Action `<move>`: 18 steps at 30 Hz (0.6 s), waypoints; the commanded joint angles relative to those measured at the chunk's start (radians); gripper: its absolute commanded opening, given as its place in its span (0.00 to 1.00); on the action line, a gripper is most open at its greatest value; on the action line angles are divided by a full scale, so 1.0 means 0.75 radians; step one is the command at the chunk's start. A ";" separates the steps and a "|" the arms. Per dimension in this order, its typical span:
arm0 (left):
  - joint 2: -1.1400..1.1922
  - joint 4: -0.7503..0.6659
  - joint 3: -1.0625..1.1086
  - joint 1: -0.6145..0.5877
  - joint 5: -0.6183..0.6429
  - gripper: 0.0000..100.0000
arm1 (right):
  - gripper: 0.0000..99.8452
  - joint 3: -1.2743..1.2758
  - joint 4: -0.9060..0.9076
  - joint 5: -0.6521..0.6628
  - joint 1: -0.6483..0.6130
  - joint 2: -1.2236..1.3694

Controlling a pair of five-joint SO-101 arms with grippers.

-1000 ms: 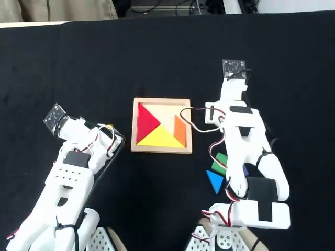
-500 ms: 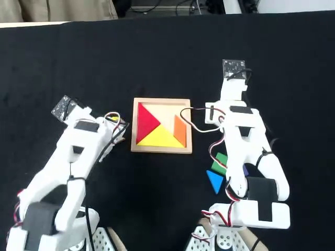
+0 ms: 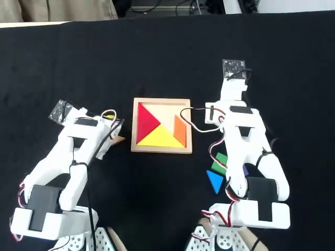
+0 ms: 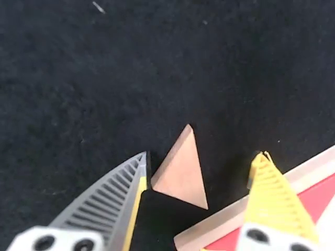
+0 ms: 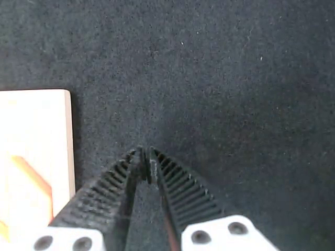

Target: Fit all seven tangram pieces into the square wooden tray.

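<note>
Nearest the arms' bases, the blue triangle [image 3: 214, 181] and the green piece [image 3: 220, 162] lie loose on the black cloth [image 3: 157, 52], close against the right arm [image 3: 246, 157]. What looks like a purple piece [image 3: 245, 170] is mostly hidden under that arm. All three appear to be waiting their turn. Farther out on the other side, the left gripper [image 4: 201, 157] hangs low over the tan triangle [image 4: 180, 170], which lies flat on the cloth just beside the outer left edge of the wooden tray [image 3: 161, 101]. Its fingers are spread wide and hold nothing. The grey one sits right at a corner of the triangle and the yellow one is over the tray's rim, so the piece lies in the gap, probably lined up for a pinch. The nearness of the rim may crowd that yellow finger as the gap narrows. In the tray, the red triangle [image 3: 146, 121], the yellow triangle [image 3: 159, 139] and the orange piece [image 3: 180, 129] are seated, leaving bare wood in the upper part for the rest. Beyond the tray's right edge, the right gripper [image 5: 145, 159] is over bare cloth with its black fingers pressed together on nothing, seemingly parked out of the left arm's way.
</note>
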 commanded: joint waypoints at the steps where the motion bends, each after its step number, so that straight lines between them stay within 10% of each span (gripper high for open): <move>1: -0.002 -0.023 -0.052 -0.036 0.025 0.31 | 0.01 0.001 -0.018 0.014 0.010 -0.058; 13: 0.008 -0.020 -0.052 -0.026 0.020 0.02 | 0.01 0.001 -0.016 0.014 0.010 -0.058; 18: 0.008 -0.033 -0.060 -0.009 0.020 0.09 | 0.01 0.001 -0.016 0.014 0.010 -0.058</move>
